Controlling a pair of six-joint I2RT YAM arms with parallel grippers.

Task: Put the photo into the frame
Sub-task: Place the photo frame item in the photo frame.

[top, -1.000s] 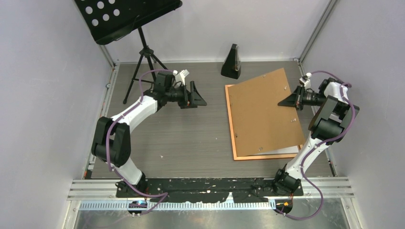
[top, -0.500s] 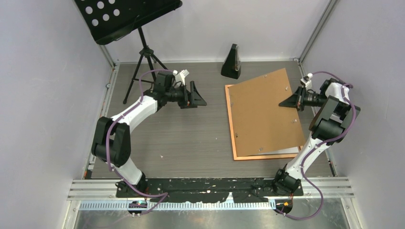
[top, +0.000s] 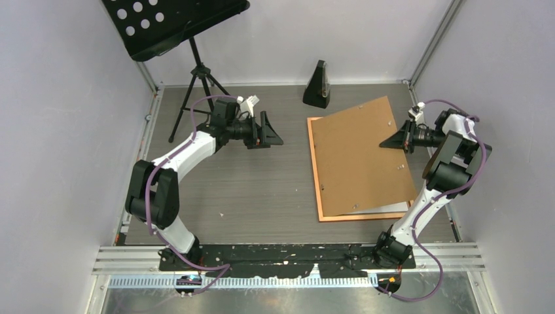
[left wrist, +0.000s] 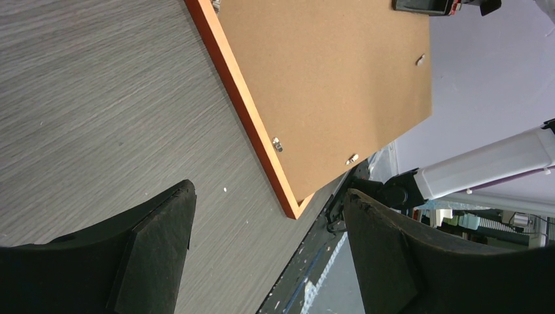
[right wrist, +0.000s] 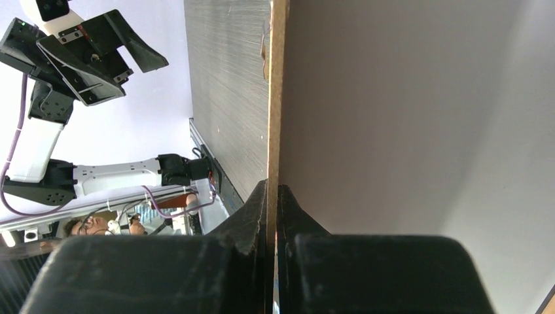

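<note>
Our right tool (top: 391, 140) is clamped on the right edge of the brown backing board (top: 357, 157), which lies skewed over the frame (top: 315, 171). The photo (top: 387, 209) shows only as a white strip beneath the board's near edge. We judge that this thin pinch could slip, or the board could drag the print askew. Our left tool (top: 273, 135), jaws spread, hangs over the desk (top: 262, 190), steadying nothing.

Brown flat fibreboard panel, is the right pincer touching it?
Touching. The right wrist view shows the right pincer clamped on the thin edge of the brown fibreboard panel.
</note>
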